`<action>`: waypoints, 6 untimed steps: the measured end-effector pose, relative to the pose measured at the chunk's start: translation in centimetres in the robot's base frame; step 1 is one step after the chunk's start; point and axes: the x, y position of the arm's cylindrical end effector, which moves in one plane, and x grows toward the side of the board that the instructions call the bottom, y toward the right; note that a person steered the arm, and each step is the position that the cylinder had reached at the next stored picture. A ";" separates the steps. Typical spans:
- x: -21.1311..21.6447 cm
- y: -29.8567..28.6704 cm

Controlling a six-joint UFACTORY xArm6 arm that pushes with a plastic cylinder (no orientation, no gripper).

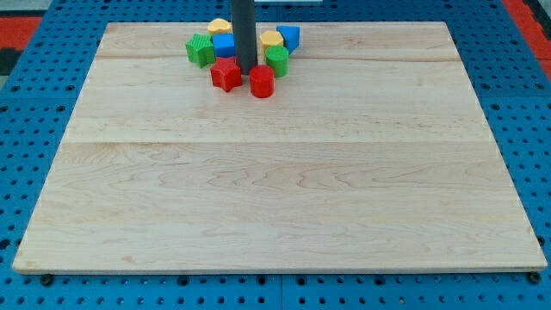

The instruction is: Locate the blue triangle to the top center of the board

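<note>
The blue triangle (290, 37) lies near the view's top centre of the wooden board (275, 189), at the right end of a cluster of blocks. My dark rod comes down from the view's top, and my tip (245, 71) rests in the middle of the cluster, between the red star-shaped block (226, 75) and the red cylinder (262, 82). The tip is left of and below the blue triangle, apart from it. A yellow block (271, 39) sits right beside the triangle on its left.
Around the rod are a green block (201, 50) at the cluster's left, a blue block (224, 46), a yellow block (219, 26) behind it, and a green block (277, 60) right of the rod. A blue pegboard (34, 103) surrounds the board.
</note>
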 end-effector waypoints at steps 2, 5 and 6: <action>3.1 2.1; -4.7 9.7; -8.2 6.4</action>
